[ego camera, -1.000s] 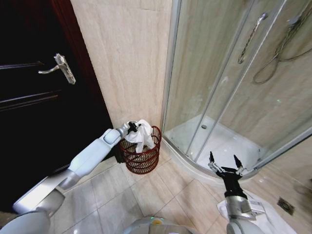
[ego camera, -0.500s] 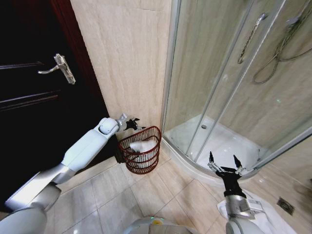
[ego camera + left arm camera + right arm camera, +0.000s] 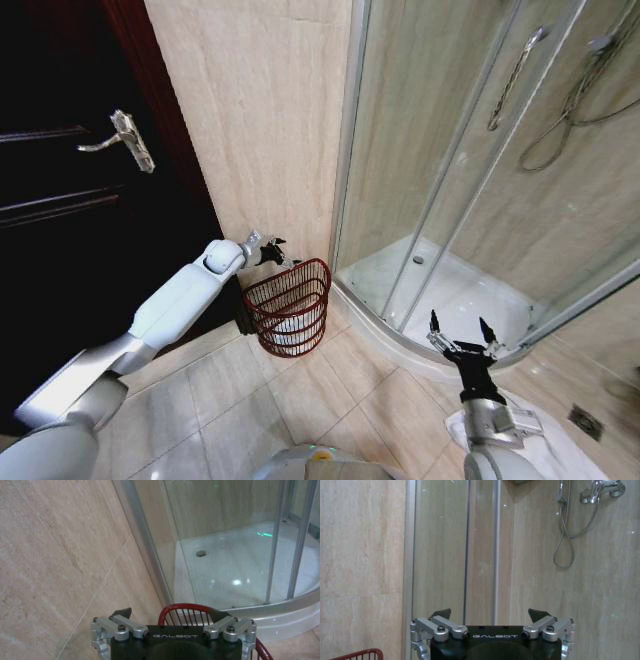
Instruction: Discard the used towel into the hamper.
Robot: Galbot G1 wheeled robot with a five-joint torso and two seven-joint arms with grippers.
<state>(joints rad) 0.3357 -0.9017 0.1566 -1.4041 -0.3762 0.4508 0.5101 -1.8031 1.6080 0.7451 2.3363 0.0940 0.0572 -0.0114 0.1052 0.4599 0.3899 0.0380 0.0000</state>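
The hamper [image 3: 291,308], a small reddish-brown open-weave basket, stands on the floor tiles against the beige wall, beside the shower enclosure. The white towel [image 3: 293,337] lies low inside it and shows through the weave. My left gripper [image 3: 275,252] hovers just above the hamper's back rim, near the wall, open and holding nothing. In the left wrist view the hamper's rim [image 3: 192,608] curves right below the left gripper [image 3: 172,614]. My right gripper [image 3: 460,334] is raised in front of the shower tray, open and empty; the right wrist view shows its open fingers [image 3: 490,613] and a bit of hamper rim [image 3: 361,654].
A dark door with a metal handle [image 3: 125,138] stands to the left of the hamper. The glass shower enclosure [image 3: 450,180] and its white tray [image 3: 445,290] fill the right. A white mat [image 3: 525,435] and a floor drain [image 3: 585,420] lie near the right arm.
One second ago my left gripper held the towel over the hamper. It has opened and pulled back toward the wall, and the towel has dropped and settled low in the hamper. The right arm has not moved.
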